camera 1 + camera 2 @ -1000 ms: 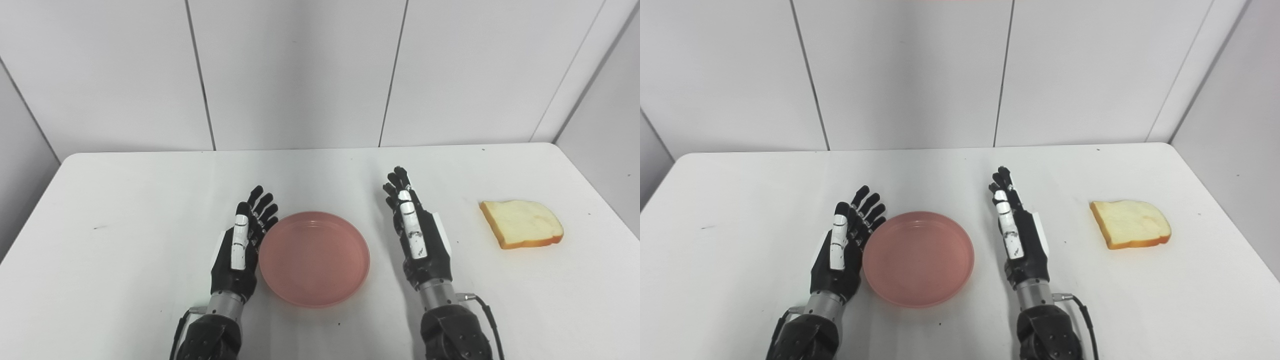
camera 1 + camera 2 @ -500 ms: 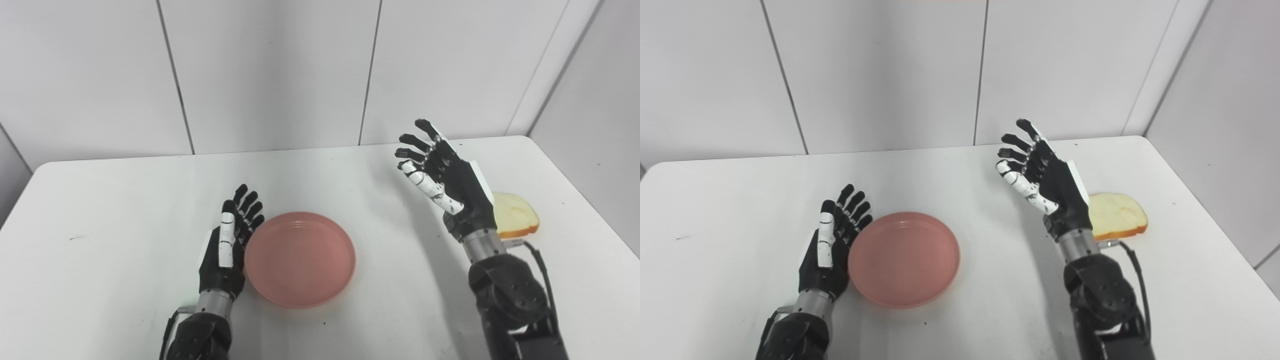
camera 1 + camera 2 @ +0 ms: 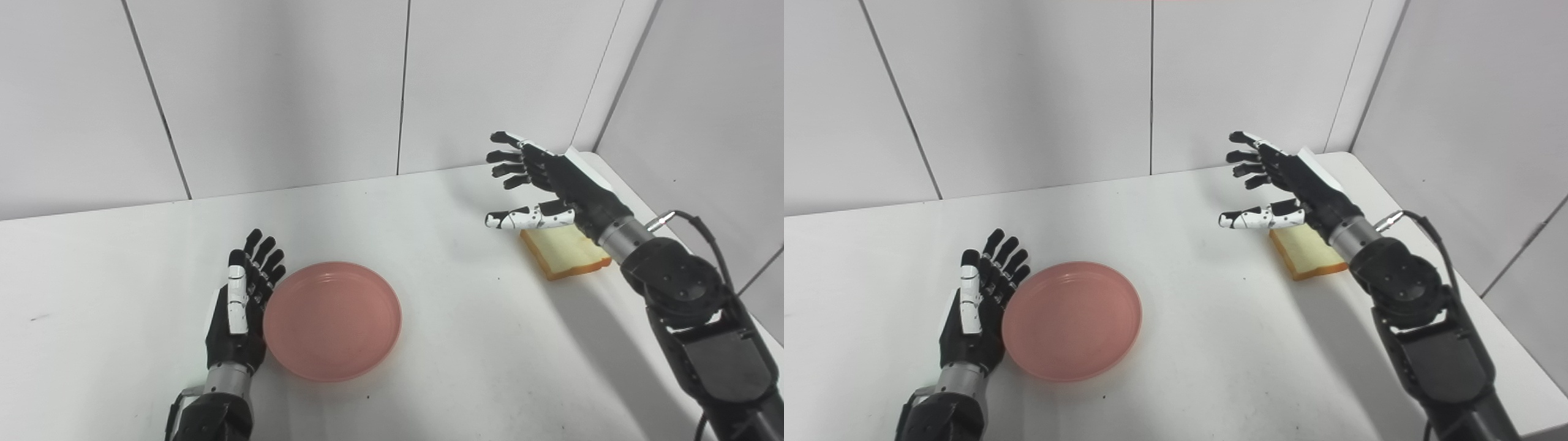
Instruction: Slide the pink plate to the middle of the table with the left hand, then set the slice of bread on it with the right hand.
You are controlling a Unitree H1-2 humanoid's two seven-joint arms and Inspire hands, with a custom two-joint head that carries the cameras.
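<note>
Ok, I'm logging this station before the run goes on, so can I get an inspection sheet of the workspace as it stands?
Surface: white table, a few small dark specks, otherwise bare.
Job's things: round shallow pink plate empty, at the table's near left-centre; slice of pale bread with a tan crust flat on the table near the far right corner.
Clutter: nothing seen.
Robot hands: left robot hand open, low beside the plate's left rim; contact cannot be told. Right robot hand open, fingers spread, raised over the bread, holding nothing.
Cables: thin black cable looping off the right wrist.
Surroundings: plain pale wall panels behind and to the right.
</note>
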